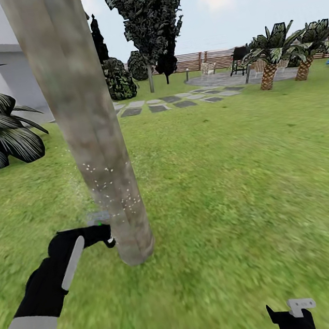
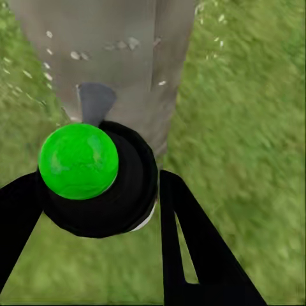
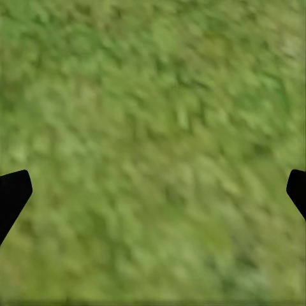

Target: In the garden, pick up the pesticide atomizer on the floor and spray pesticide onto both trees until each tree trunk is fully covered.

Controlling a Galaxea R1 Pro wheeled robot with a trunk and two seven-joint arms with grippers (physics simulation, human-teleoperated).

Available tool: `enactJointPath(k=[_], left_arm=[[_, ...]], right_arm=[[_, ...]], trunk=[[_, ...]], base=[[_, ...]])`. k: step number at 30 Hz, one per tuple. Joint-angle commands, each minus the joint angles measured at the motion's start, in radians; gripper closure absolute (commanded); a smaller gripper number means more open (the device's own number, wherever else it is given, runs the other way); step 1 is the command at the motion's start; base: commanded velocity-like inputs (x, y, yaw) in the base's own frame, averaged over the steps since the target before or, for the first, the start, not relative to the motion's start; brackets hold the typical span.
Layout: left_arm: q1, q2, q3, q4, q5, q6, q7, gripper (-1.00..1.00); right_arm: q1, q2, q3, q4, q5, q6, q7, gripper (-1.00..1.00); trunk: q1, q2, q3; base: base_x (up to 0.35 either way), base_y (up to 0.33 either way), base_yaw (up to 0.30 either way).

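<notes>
Flat, even daylight everywhere, pretty bright, under a pale hazy sky [image 1: 246, 1]. Barely any cast shadows, just a faint dark patch at the base of the tree trunk [image 1: 89, 128]. The grass [image 1: 240, 185] smears into a blurry mush up close, worst in both wrist views. No glare, though the far fence [image 1: 212, 58] looks soft.
</notes>
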Motion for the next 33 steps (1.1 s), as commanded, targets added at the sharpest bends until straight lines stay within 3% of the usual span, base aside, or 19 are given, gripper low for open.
enactJointPath(k=[1,5,6,9,11,17,23,33], left_arm=[[0.002,-0.009,-0.026,0.076,-0.005,-0.057,0.005,1.0],[0.003,-0.043,-0.043,0.281,-0.008,-0.245,0.015,1.0],[0.003,-0.062,-0.043,0.346,-0.012,-0.31,0.037,1.0],[0.003,-0.086,-0.043,0.467,-0.012,-0.459,0.124,1.0],[0.007,-0.096,-0.043,0.526,-0.01,-0.51,0.175,1.0],[0.102,-0.104,-0.044,0.567,-0.017,-0.618,0.211,1.0],[0.131,-0.097,-0.043,0.579,-0.02,-0.65,0.211,1.0],[0.135,-0.104,-0.045,0.58,-0.022,-0.659,0.217,1.0]], right_arm=[[0.0,0.0,0.0,0.0,0.0,0.0,0.0,-1.0],[0.0,0.0,0.0,0.0,0.0,0.0,0.0,-1.0],[0.0,0.001,0.0,0.0,0.001,0.0,0.0,-1.0],[0.0,0.001,0.0,0.0,0.001,0.0,0.001,-1.0],[0.0,0.001,0.0,0.0,0.001,0.0,0.001,-1.0],[0.0,0.002,0.0,0.0,0.001,0.001,0.003,-1.0],[0.0,0.0,0.0,0.0,0.0,0.001,0.001,-1.0],[0.0,0.0,0.0,0.0,0.0,0.0,0.002,-1.0]], trunk=[[0.0,0.0,0.0],[0.0,0.0,0.0],[0.0,0.0,0.0],[0.0,0.0,0.0],[0.0,0.0,0.0],[0.0,0.0,0.0],[0.0,0.0,0.0],[0.0,0.0,0.0]], base=[[0.0,0.0,0.0],[0.0,0.0,0.0],[0.0,0.0,0.0],[0.0,0.0,0.0],[0.0,0.0,0.0],[0.0,0.0,0.0],[0.052,-0.059,0.0],[0.017,-0.27,0.001]])
